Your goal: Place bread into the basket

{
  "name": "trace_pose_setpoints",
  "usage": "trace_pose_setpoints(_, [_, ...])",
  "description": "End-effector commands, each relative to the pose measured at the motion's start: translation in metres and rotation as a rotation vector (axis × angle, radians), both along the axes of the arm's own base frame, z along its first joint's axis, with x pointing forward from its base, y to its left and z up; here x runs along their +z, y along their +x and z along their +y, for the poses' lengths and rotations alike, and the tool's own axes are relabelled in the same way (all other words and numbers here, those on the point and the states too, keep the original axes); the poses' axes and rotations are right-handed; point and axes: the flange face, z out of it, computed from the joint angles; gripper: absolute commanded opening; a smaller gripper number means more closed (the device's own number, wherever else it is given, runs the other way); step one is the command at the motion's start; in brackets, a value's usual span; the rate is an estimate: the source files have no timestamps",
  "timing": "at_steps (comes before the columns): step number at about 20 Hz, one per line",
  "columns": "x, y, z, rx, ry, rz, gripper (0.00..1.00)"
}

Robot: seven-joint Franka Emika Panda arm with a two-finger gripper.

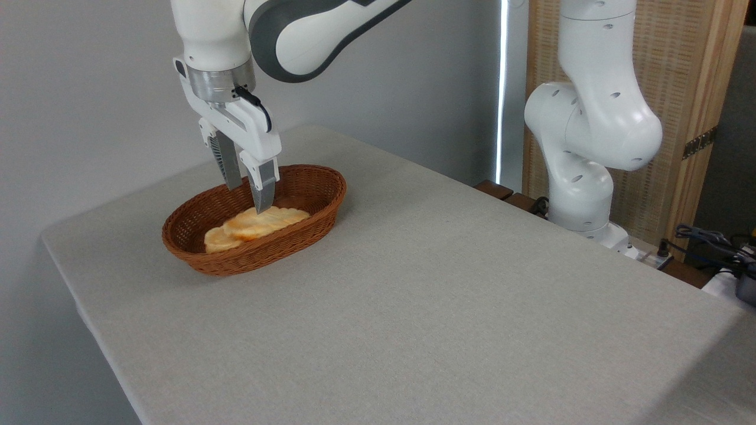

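Note:
The oval reddish-brown wicker basket (307, 195) sits at the left of the table. Inside it lies the bread (269, 221), a long flat golden pastry with scalloped edges, resting partly over a smaller pale-golden piece (217, 239). My gripper (248, 198) hangs over the basket's middle, open, its fingers spread apart. The nearer fingertip (263, 200) reaches just to the bread's far edge; the other finger stands behind, above the basket's back wall. Nothing is held between them.
The arm's white base (582, 200) stands at the table's right rear edge, with cables and dark gear (720, 248) beyond it. A grey cloth (443, 295) covers the table. A wooden screen (685, 77) stands at the back right.

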Motion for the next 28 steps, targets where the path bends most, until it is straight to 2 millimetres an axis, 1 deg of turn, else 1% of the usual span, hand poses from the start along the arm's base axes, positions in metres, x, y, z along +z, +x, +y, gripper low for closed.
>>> trace_pose_setpoints(1, [0.007, 0.008, 0.003, 0.032, -0.026, -0.035, 1.00])
trace_pose_setpoints(3, [0.008, 0.010, 0.006, 0.038, -0.027, -0.040, 1.00])
trace_pose_setpoints(5, [0.010, 0.014, 0.015, 0.049, -0.024, -0.051, 1.00])
trace_pose_setpoints(6, [0.012, 0.020, 0.028, 0.068, -0.017, -0.065, 1.00])
trace_pose_setpoints(9, [0.015, 0.027, 0.043, 0.062, 0.051, -0.123, 1.00])
trace_pose_setpoints(10, [0.015, 0.032, 0.055, 0.063, 0.088, -0.143, 1.00])
trace_pose_setpoints(11, [0.015, 0.035, 0.062, 0.049, 0.105, -0.153, 1.00])
trace_pose_setpoints(13, [0.017, 0.038, 0.079, -0.001, 0.117, -0.163, 1.00])
trace_pose_setpoints(15, [0.015, 0.041, 0.091, -0.035, 0.127, -0.161, 1.00])
trace_pose_setpoints(17, [0.017, 0.043, 0.104, -0.033, 0.131, -0.162, 1.00])
trace_pose_setpoints(19, [0.016, 0.045, 0.111, -0.043, 0.135, -0.164, 1.00])
trace_pose_setpoints(22, [0.014, 0.043, 0.113, -0.091, 0.140, -0.152, 1.00])
trace_pose_setpoints(24, [0.013, 0.044, 0.122, -0.112, 0.143, -0.142, 1.00])
trace_pose_setpoints(25, [0.012, 0.043, 0.121, -0.147, 0.147, -0.140, 1.00])
trace_pose_setpoints(28, [0.010, 0.040, 0.123, -0.168, 0.154, -0.115, 1.00])
